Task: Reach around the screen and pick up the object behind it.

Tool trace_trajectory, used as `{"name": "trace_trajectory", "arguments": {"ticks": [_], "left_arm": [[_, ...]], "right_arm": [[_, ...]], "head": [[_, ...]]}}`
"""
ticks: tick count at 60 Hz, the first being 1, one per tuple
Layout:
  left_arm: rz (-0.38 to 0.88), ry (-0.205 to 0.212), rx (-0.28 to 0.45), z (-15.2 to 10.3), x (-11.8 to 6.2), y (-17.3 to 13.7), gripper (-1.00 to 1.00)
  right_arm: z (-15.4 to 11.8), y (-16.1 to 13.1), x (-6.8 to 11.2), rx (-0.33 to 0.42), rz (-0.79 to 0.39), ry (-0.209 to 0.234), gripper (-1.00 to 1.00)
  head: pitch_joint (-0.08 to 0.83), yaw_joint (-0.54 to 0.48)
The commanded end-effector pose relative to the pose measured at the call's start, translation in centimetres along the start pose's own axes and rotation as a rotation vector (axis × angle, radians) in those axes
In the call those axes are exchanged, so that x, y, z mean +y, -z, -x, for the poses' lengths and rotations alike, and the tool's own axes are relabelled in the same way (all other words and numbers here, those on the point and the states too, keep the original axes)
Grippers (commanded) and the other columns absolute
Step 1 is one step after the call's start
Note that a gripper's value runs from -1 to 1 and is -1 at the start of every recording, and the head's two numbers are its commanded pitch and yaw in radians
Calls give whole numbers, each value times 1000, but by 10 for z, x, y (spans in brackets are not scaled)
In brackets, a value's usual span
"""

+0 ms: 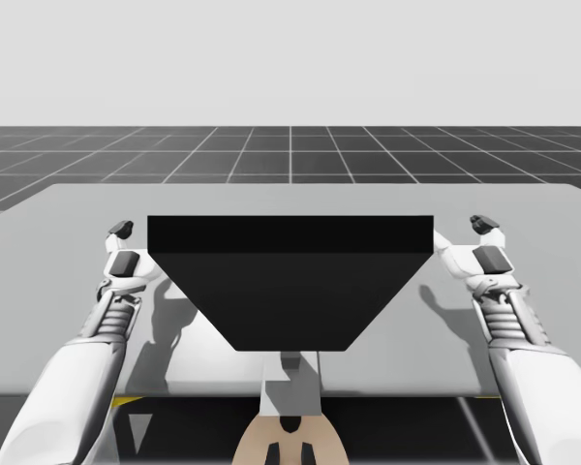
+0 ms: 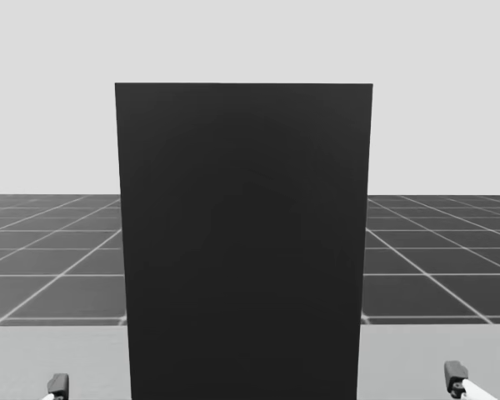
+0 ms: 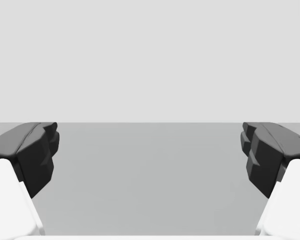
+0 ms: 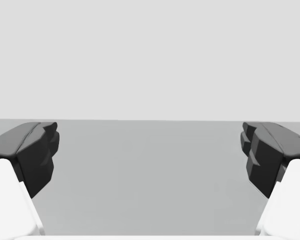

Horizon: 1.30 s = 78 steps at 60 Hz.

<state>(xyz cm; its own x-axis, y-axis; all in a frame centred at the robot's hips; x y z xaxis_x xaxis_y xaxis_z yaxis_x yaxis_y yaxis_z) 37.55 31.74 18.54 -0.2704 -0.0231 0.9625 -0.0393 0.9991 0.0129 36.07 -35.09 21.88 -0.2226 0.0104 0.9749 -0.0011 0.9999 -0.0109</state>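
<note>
A tall black screen (image 1: 290, 276) stands upright in the middle of the grey table (image 1: 77, 208); in the head view the screen (image 2: 246, 242) blocks everything behind it. My left gripper (image 1: 119, 232) hovers just off the screen's left edge, my right gripper (image 1: 484, 227) just off its right edge. In the left wrist view my left gripper (image 3: 150, 155) is open, with bare table between its dark fingers (image 3: 37, 152). The right gripper (image 4: 150, 155) is open the same way, nothing between its fingers (image 4: 265, 152). Whatever lies behind the screen is hidden.
The table (image 4: 150, 175) stretches flat ahead of both grippers to its far edge. A dark gridded floor (image 1: 290, 150) lies beyond the table. The tips of both arms show at the lower corners of the head view, left (image 2: 57, 385) and right (image 2: 456, 377).
</note>
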Motion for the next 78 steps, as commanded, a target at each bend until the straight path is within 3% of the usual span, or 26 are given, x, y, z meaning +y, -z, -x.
{"name": "trace_trajectory", "arguments": {"ticks": [1, 8, 10, 14, 17, 18, 21, 24, 29, 33, 38, 46, 49, 56, 59, 67, 70, 78], "left_arm": [[2, 4, 3, 0, -1, 0, -1000], [7, 6, 26, 1, 0, 0, -1000], [4, 14, 43, 2, 1, 0, -1000], [64, -20, 78, 1, -1, -2, -1000], [98, -32, 89, 0, -1, -3, -1000], [148, -59, 111, -2, -2, -5, -1000], [178, -70, 126, -2, -3, -6, -1000], [258, -88, 148, -5, -5, -10, -1000], [417, -149, 141, -20, -7, -22, -1000], [518, -156, 131, -32, -10, -32, -1000], [613, -144, 129, -42, -14, -44, -1000], [751, -86, 147, -52, -15, -67, -1000], [812, -80, 158, -55, -14, -78, -1000], [943, -49, 180, -55, -10, -98, -1000], [997, -54, 201, -55, -8, -104, -1000], [1066, -74, 270, -51, -6, -109, -1000], [1070, -67, 311, -48, -6, -110, -1000], [1083, -45, 332, -42, -9, -112, -1000]], "right_arm": [[0, -3, 2, -11, 48, -47, -1000], [-2, -4, 3, -8, -71, -6, -1000], [-2, -5, 3, -6, -90, -15, -1000], [-4, -8, 3, -6, -181, 22, -1000], [-5, -10, 4, -14, -227, 24, -1000], [-6, -12, 6, -8, -275, 49, -1000], [-6, -15, 9, 6, -349, 74, -1000], [-7, -20, 14, -12, -423, 74, -1000], [-13, -30, 23, -68, -588, 127, -1000], [-15, -36, 26, -89, -672, 147, -1000], [-17, -43, 25, -109, -749, 139, -1000], [-20, -59, 21, -116, -886, 124, -1000], [-19, -65, 20, -104, -938, 113, -1000], [-13, -77, 18, -67, -1059, 123, -1000], [-10, -82, 19, -36, -1103, 138, -1000], [-9, -88, 19, 28, -1134, 110, -1000], [-8, -90, 19, 57, -1137, 105, -1000], [-5, -93, 15, 94, -1103, 84, -1000]], "head": [[-12, -15], [-11, -16], [-10, -16], [-6, -16], [-5, -16], [-4, -16], [-1, -17], [5, -19], [12, -23], [16, -24], [22, -19], [29, -13], [32, -14], [38, -14], [39, -14], [46, -13], [50, -13], [64, -15]]}}
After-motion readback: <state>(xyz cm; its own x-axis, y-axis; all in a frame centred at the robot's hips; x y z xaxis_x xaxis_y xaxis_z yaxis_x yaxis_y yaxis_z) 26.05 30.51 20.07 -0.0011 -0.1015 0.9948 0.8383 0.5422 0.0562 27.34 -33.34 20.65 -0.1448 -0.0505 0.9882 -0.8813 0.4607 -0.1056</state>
